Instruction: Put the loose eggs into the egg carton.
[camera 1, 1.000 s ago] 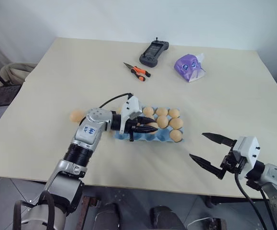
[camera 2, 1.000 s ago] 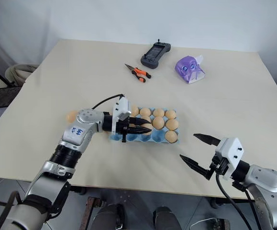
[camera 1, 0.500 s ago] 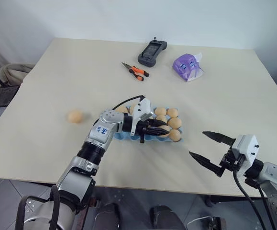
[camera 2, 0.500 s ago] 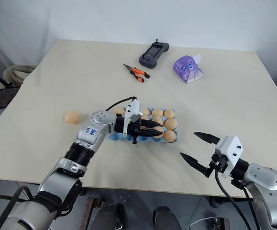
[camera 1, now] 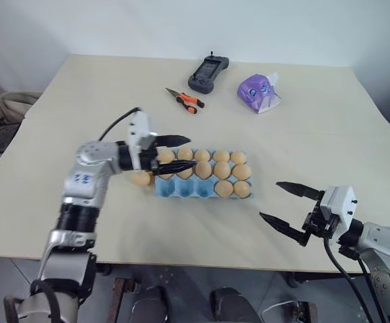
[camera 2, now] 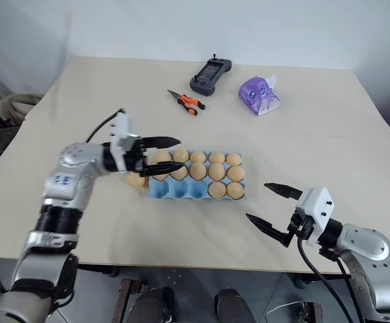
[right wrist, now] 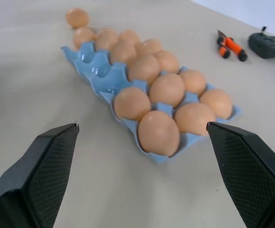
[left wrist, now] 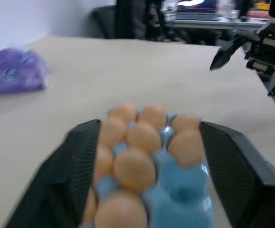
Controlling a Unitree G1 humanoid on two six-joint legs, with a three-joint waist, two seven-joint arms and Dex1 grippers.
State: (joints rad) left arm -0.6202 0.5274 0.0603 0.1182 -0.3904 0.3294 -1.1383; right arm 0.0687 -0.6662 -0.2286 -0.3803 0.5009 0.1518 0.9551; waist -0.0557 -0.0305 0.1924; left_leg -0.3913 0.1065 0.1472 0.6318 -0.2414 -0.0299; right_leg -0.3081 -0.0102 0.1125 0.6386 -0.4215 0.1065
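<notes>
You have bare table (camera 1: 114, 101) all around the egg carton (camera 1: 181, 190); the left gripper (camera 1: 171, 156) hangs over its left end (beside a loose egg (camera 1: 139, 178)); pliers (camera 1: 184, 99), controller (camera 1: 206, 71) and purple bag (camera 1: 256, 92) stand well beyond.

Left wrist feed is blurred for me; left gripper (camera 1: 171, 157) covers the egg carton's (camera 1: 201, 188) far-left corner and part of a loose egg (camera 1: 139, 178) beside it.
</notes>
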